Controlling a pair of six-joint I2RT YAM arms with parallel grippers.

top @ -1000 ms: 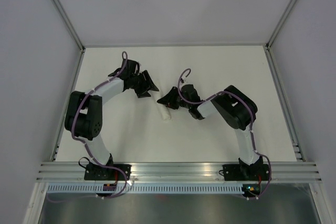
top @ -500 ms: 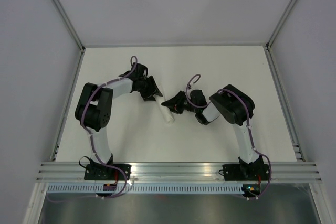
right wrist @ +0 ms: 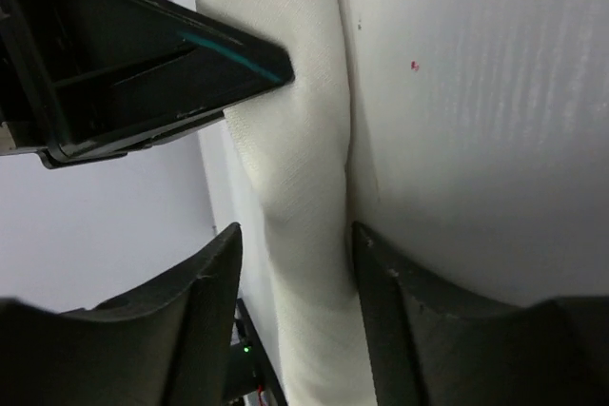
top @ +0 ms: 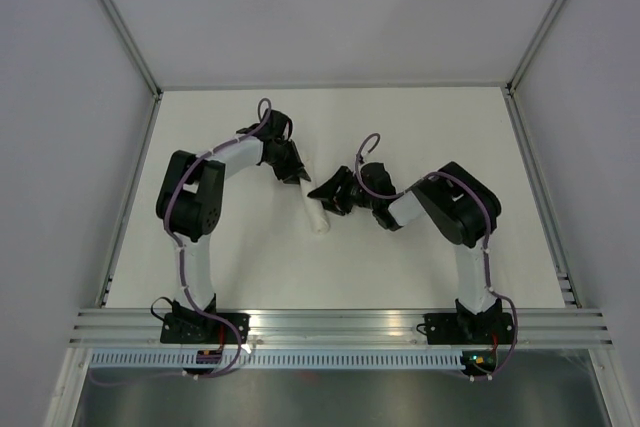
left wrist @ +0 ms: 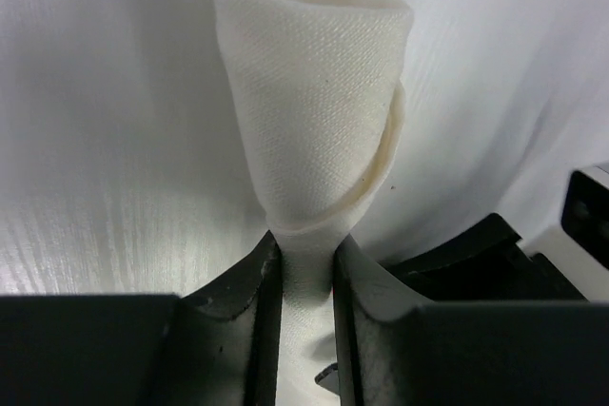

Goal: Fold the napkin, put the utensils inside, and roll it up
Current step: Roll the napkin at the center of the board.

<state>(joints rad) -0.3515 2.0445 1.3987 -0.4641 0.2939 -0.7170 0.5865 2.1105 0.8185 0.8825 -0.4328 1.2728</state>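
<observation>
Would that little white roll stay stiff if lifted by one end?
Probably it would sag: the roll is thin cloth, squeezed narrow where the left tool pinches it. Likely light and not slippery, given the textured weave. Its loose outer edge could unroll if pushed.

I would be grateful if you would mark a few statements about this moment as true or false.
1. The napkin is spread flat and unfolded. False: it is a short white roll lying on the table.
2. The left gripper pinches one end of the napkin. True.
3. The right gripper hangs far from the napkin, near the table's right edge. False: its fingers sit on either side of the roll.
4. Both grippers meet at the napkin near the table's middle. True.
5. A utensil lies loose on the table beside the roll. False: none shows there in any view.
</observation>
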